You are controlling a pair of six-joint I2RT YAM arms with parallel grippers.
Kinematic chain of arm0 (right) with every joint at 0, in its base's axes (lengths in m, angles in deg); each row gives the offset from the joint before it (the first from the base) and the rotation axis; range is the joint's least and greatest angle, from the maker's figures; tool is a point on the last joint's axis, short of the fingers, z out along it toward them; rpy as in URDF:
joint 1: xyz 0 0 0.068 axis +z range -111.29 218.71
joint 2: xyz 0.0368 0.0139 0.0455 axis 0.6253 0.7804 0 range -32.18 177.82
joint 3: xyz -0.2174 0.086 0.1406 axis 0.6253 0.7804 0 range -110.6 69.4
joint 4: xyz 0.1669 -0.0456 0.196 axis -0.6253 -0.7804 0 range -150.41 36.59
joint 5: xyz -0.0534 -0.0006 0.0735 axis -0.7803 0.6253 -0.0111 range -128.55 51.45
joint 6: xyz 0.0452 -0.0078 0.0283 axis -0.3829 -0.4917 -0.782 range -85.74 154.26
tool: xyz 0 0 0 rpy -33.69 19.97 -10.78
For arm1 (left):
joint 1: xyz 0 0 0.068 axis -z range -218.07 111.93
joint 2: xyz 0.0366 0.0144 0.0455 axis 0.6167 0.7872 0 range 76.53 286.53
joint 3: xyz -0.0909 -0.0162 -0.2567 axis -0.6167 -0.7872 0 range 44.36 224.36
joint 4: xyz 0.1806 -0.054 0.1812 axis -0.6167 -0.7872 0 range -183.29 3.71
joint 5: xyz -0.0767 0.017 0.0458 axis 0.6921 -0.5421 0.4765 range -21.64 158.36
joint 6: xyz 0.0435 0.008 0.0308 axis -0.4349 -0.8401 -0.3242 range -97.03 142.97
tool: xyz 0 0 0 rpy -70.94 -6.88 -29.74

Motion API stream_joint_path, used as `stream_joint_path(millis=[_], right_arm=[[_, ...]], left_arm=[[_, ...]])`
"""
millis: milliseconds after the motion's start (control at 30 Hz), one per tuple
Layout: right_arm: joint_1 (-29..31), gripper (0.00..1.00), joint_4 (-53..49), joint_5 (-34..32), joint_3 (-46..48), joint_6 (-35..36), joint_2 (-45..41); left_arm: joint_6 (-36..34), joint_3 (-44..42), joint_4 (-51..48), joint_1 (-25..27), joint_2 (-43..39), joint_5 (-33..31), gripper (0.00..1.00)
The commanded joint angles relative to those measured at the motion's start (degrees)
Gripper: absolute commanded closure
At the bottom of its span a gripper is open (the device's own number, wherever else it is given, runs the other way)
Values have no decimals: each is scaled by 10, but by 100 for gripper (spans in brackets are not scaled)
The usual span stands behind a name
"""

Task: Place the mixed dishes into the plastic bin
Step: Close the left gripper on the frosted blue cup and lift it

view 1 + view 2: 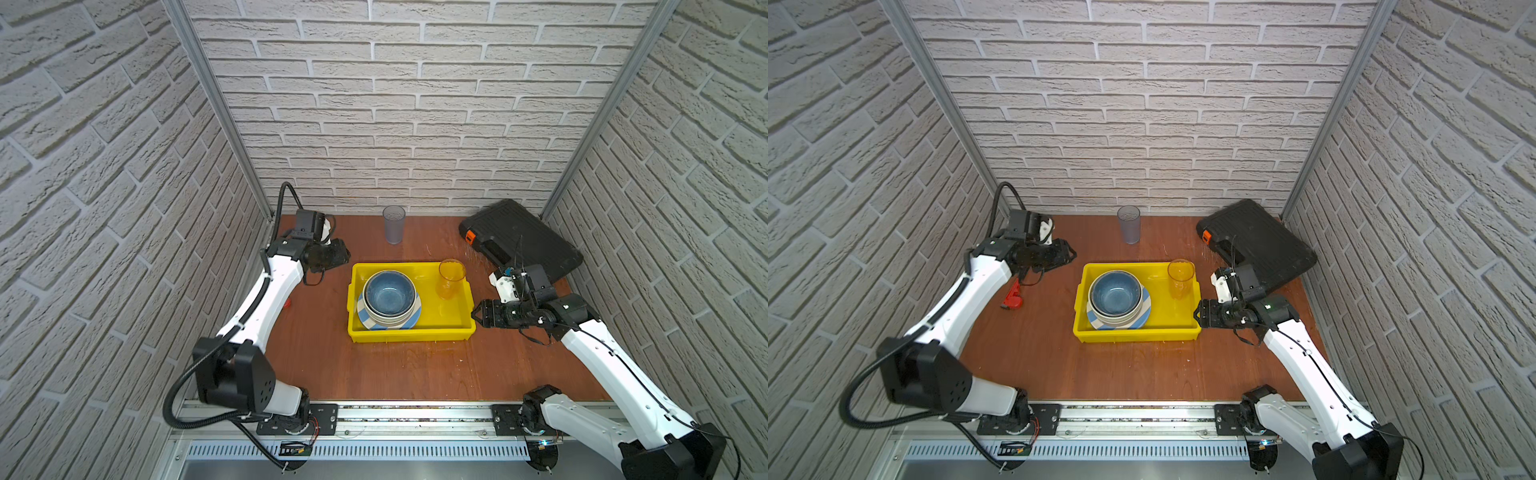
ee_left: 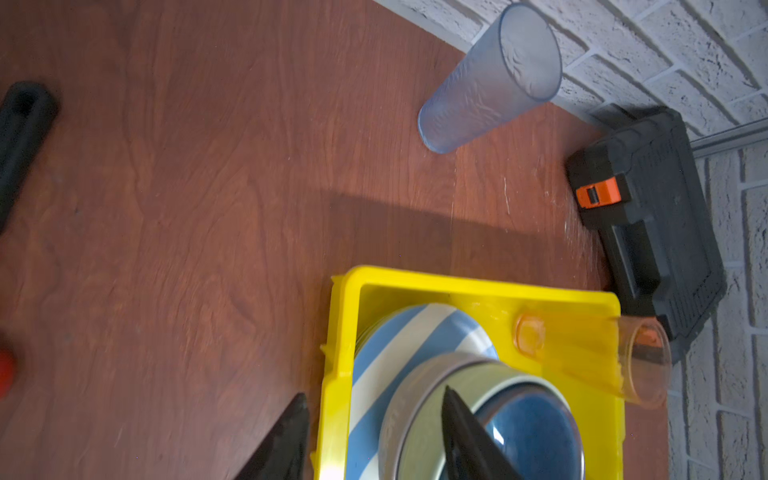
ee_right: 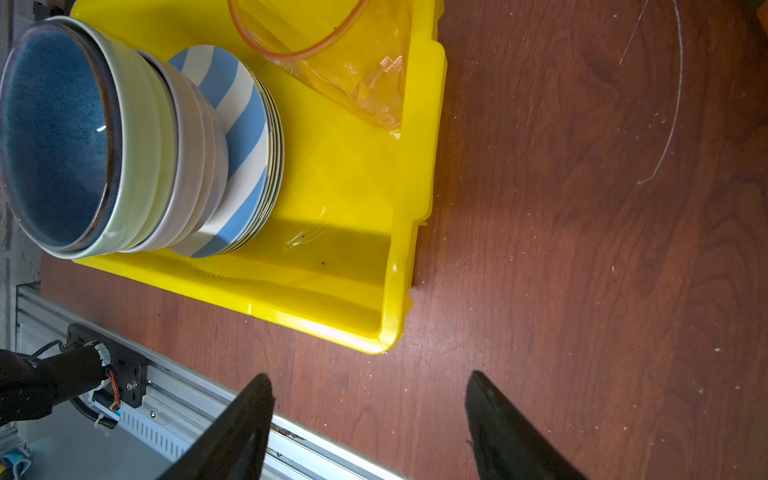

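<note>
Nearest the lens, the left arm (image 1: 266,307) and right arm (image 1: 615,365) rise from the rail in front of the yellow bin (image 1: 411,334), which sits on the wooden table (image 1: 395,374). The black case (image 1: 523,241) lies behind the bin's back right corner.

A stack fills the bin's left half. At the bottom is the striped plate (image 1: 365,322) with more plate edges under it. Nested on it are the lavender-grey bowl (image 3: 195,166), the pale green bowl (image 3: 141,145) and the blue bowl (image 1: 389,293) on top. An amber-looking tumbler (image 1: 450,278) stands upright in the bin's back right corner. The one dish outside is the blue-tinted tumbler (image 1: 393,224), upright behind the bin's back wall. A small red object (image 1: 1011,299) lies left of the bin.

The left gripper (image 1: 345,252) hovers just off the bin's back left corner, jaws parted and holding nothing. The right gripper (image 1: 477,314) sits just off the bin's right wall, jaws spread wider, also empty.

The coming move likely turns on the outside tumbler. It lies to the right of the left gripper and slightly farther back, with its long axis vertical and bare table between them. The left arm is nearer; the right arm would have to reach across the bin.
</note>
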Motion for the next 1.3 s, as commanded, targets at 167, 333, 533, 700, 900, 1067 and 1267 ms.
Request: stream_joint_path(millis=[167,333,533,700,900,1067,1267], right_arm=[[-1,23,-38,-5,-5,10,-51],[-2,23,-46,-12,7,8,-71],[-1,23,-43,-13,17,8,-75],[-2,22,-38,-9,25,7,-75],[-2,22,-35,-4,25,3,-83],[-2,22,-37,-5,22,4,-87],[-1,22,-34,-5,22,3,-89]], left_arm=[[14,187,59,-2,196,54,47],[47,278,81,5,289,82,47],[78,384,87,21,374,88,45],[94,482,68,40,441,92,44],[133,559,56,44,507,102,46],[145,583,54,50,531,104,50],[154,586,54,53,546,106,52]])
